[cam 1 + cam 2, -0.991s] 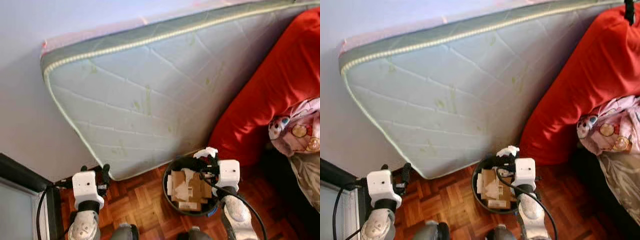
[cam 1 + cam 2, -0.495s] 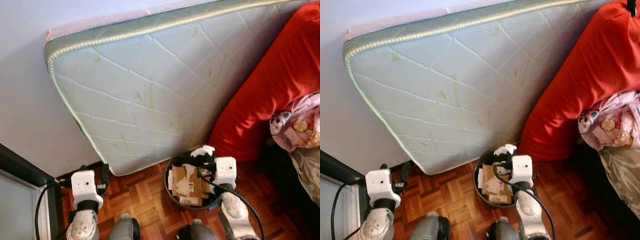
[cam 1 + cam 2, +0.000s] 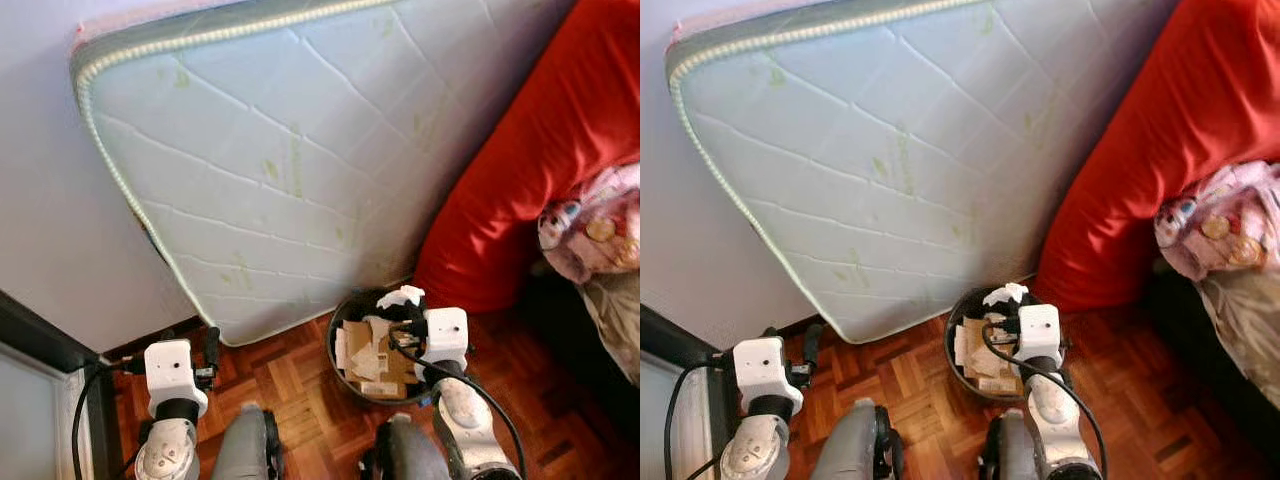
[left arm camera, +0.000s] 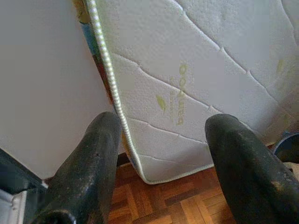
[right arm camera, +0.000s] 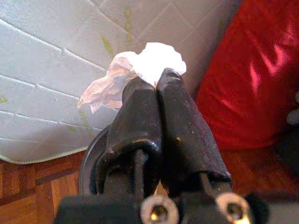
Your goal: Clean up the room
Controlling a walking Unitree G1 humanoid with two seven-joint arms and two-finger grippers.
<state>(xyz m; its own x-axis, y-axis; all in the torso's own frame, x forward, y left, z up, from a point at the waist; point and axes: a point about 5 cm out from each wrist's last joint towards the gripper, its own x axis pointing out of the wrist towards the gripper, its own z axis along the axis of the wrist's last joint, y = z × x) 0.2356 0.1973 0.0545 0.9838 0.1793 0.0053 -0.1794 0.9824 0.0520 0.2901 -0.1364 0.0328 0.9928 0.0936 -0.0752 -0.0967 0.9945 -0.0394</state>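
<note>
Daylight is bright and even before me. The red cushion (image 5: 261, 84) beyond my pinched jaws carries glossy sheen. My own black fingers (image 4: 88, 172) loom soft and out of focus; head views slightly blurred.

Parquet floor (image 3: 290, 385): reddish-brown wood blocks in a basket-weave pattern. A pale quilted mattress (image 3: 280, 160) stands on edge on it, leaning against the wall. Just beside the mattress's lower corner sits a round black bin (image 3: 340, 335) with cardboard scraps inside. A red cushion (image 3: 530, 190) rests on the floor right of the bin.
</note>
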